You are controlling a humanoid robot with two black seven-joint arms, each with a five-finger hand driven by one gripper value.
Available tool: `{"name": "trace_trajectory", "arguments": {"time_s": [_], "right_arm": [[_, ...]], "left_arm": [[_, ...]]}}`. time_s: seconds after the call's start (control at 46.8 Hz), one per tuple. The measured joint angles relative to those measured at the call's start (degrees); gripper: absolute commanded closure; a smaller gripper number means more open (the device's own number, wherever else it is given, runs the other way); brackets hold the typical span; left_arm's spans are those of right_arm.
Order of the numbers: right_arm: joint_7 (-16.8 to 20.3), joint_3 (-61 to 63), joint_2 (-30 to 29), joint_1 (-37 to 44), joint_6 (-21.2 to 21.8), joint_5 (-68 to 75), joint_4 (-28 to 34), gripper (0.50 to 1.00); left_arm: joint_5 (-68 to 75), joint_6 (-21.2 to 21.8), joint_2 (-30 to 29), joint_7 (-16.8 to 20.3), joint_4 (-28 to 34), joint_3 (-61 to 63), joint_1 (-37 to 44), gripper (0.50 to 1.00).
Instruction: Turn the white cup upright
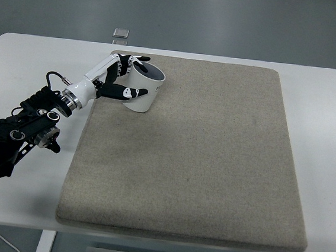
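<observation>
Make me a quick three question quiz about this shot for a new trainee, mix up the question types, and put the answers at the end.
1. True or false: the left hand is wrapped around the white cup.
2. Multiple choice: where on the grey mat does the cup sit? A) near the far left corner B) in the centre C) near the front right corner
3. Short answer: which way does the cup's opening face?

Key
1. True. Fingers curl over its rim and the thumb lies across its side.
2. A
3. Upward, tilted a little away from the hand; the dark inside is visible. The right hand is out of view.
</observation>
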State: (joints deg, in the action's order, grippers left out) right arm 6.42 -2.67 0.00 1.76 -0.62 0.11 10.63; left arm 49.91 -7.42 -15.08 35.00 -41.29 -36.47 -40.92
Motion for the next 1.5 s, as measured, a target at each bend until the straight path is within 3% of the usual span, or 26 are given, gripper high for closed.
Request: {"name": "trace_trajectory", "arguments": {"time_s": [0.085, 0.214, 0.299, 0.363, 0.491, 0.577, 1.495], "right_arm": [[0.00, -0.02, 0.00, 0.00, 0.00, 0.00, 0.00, 0.570], [-0.01, 0.01, 0.00, 0.00, 0.00, 0.00, 0.00, 0.570], [-0.01, -0.02, 0.00, 0.00, 0.00, 0.00, 0.00, 0.570], [-0.01, -0.02, 0.00, 0.00, 0.00, -0.01, 0.00, 0.570], [0.00, 0.01, 0.00, 0.00, 0.00, 0.00, 0.00, 0.570], [-0.01, 0.02, 0.00, 0.00, 0.00, -0.01, 0.00, 0.570], [-0.01, 0.00, 0.00, 0.00, 0.00, -0.04, 0.01, 0.570]], "left_arm": [[-0.05, 0.23, 0.98, 0.00, 0.01, -0.01, 0.05, 0.905], [-0.28, 0.63, 1.28, 0.00, 0.01, -0.01, 0.05, 0.752], [-0.70, 0.65, 1.28, 0.00, 0.01, -0.01, 0.09, 0.705], [-0.80, 0.65, 1.28, 0.00, 0.03, -0.10, 0.14, 0.618], [-0.88, 0.65, 1.29, 0.00, -0.08, -0.35, 0.31, 0.529], [-0.88, 0.65, 1.29, 0.00, -0.21, -0.67, 0.78, 0.508], [-6.43, -1.80, -1.43, 0.00, -3.09, -6.73, -0.65, 0.506]]}}
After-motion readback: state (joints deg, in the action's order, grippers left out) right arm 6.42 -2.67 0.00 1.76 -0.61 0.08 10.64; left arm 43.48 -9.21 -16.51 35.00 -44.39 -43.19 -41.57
